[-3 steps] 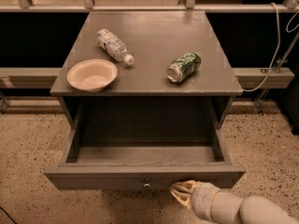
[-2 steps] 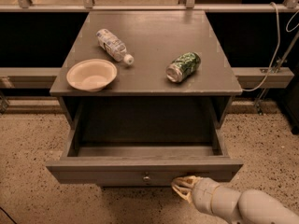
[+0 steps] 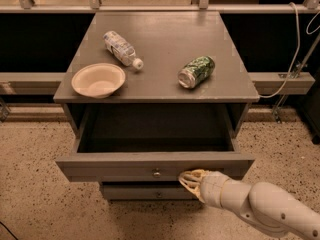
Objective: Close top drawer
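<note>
Gripper (image 3: 192,179) at front of open top drawer (image 3: 115,166) — right of knob (image 3: 156,173).

1 ea: bottle (image 3: 121,49), bowl (image 3: 98,80), can (image 3: 196,72), gripper (image 3: 190,180) at top drawer (image 3: 125,168) front.

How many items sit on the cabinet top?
3: plastic bottle back left, paper bowl front left, green can lying right. None seem hidden. The gripper is at the front of the top drawer, right of its knob.

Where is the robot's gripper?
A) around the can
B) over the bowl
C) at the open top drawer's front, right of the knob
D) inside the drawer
C: the gripper is at the top drawer front panel, just right of its knob; the bowl and can lie well away from it.
</note>
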